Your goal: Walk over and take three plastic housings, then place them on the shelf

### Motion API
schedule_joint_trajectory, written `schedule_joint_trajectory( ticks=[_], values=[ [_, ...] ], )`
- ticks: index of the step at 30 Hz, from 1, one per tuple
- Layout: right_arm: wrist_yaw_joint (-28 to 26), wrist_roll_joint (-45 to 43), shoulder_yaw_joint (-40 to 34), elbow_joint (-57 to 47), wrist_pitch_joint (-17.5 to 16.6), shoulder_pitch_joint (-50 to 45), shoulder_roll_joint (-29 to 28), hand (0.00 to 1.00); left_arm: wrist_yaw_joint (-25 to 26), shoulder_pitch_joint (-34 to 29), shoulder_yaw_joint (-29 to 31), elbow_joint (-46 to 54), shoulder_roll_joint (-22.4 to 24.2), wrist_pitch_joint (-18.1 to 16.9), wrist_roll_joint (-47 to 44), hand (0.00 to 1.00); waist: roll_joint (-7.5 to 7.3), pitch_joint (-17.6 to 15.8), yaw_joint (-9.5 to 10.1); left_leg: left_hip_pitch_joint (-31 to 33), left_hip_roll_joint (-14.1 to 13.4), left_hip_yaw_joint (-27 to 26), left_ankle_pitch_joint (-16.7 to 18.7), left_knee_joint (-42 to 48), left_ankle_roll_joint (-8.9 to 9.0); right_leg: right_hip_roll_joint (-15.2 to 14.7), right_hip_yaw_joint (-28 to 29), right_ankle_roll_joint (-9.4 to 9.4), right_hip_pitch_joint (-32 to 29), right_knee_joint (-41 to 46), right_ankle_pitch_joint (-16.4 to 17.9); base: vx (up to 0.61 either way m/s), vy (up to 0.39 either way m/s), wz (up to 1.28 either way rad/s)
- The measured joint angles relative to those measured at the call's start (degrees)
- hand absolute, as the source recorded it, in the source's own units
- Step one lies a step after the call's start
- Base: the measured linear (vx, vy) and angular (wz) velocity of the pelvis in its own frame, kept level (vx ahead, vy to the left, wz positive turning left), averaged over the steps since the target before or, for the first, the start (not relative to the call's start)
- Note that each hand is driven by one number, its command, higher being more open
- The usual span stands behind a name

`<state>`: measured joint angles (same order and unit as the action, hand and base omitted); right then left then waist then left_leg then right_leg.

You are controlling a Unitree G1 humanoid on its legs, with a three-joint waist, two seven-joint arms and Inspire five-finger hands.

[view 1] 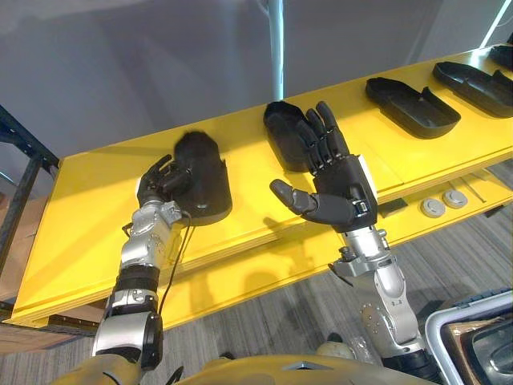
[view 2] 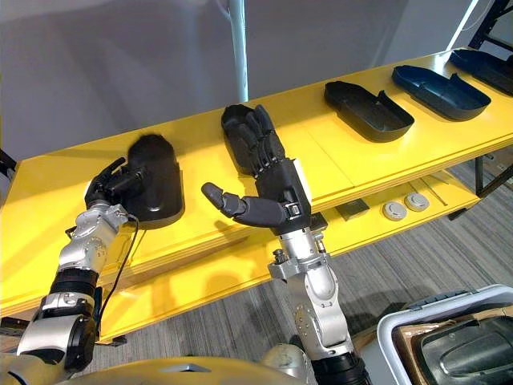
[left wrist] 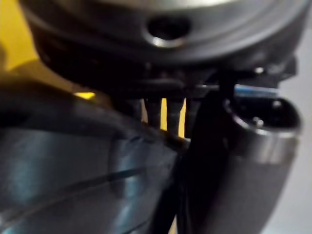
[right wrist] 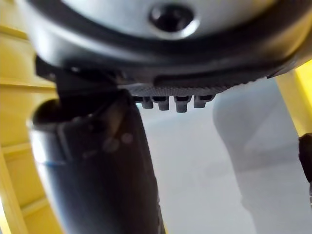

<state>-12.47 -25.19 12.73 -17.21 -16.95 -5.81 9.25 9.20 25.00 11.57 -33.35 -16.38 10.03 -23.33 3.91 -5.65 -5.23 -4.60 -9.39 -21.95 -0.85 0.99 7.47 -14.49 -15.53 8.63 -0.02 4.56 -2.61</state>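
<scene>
my left hand (view 1: 160,183) opens at the left side of a black housing (view 1: 204,172) lying on the yellow shelf (view 1: 72,224); the grip seems to be opening, though it blurs up close. my right hand (view 1: 341,192) hovers spread wide, a second housing (view 1: 280,128) at its 11 o'clock. i judge these shells light, stiff and slick: pinch the rim.

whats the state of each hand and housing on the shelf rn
left hand: fingers opening at the left side of the leftmost housing
leftmost housing: on the yellow shelf, hollow side up, being let go
right hand: open, fingers straight, holding nothing
second housing: hollow side up, partly behind the right hand
third housing: hollow side up, untouched
fourth housing: hollow side up, untouched
</scene>
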Motion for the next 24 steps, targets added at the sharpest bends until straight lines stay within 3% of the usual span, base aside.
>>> schedule_joint_trajectory(
  ticks=[11,19,24],
  values=[
    [1.6,0.0,5.0,-3.5,0.0,0.0,-0.2,1.00,3.0,7.0,1.8,-4.9,-1.7,6.3,14.9,1.00,0.25,-1.1,-1.44,-1.1,0.5,-0.1,-1.2,-2.0,-0.14,-0.2,0.0,0.15,0.1,0.3,-0.1,-0.01,0.003,0.00],
    [4.2,2.8,7.0,-3.1,-0.3,-0.3,-1.1,1.00,10.4,8.4,0.9,-6.5,-1.6,5.4,11.3,1.00,0.09,-1.1,-2.84,-2.5,0.7,-0.2,-1.7,-3.3,-0.19,-0.1,-0.1,0.18,1.0,0.1,-0.1,0.00,0.000,0.00],
    [5.3,11.9,7.1,-0.4,-0.8,-0.3,-1.1,1.00,11.9,8.4,-2.1,-3.0,-0.8,4.2,9.5,1.00,-0.14,-1.0,-2.52,-2.5,0.7,0.0,-1.7,-3.4,-0.16,-0.1,-0.4,0.16,1.3,0.0,-0.2,0.00,0.000,0.02]
  ],
)
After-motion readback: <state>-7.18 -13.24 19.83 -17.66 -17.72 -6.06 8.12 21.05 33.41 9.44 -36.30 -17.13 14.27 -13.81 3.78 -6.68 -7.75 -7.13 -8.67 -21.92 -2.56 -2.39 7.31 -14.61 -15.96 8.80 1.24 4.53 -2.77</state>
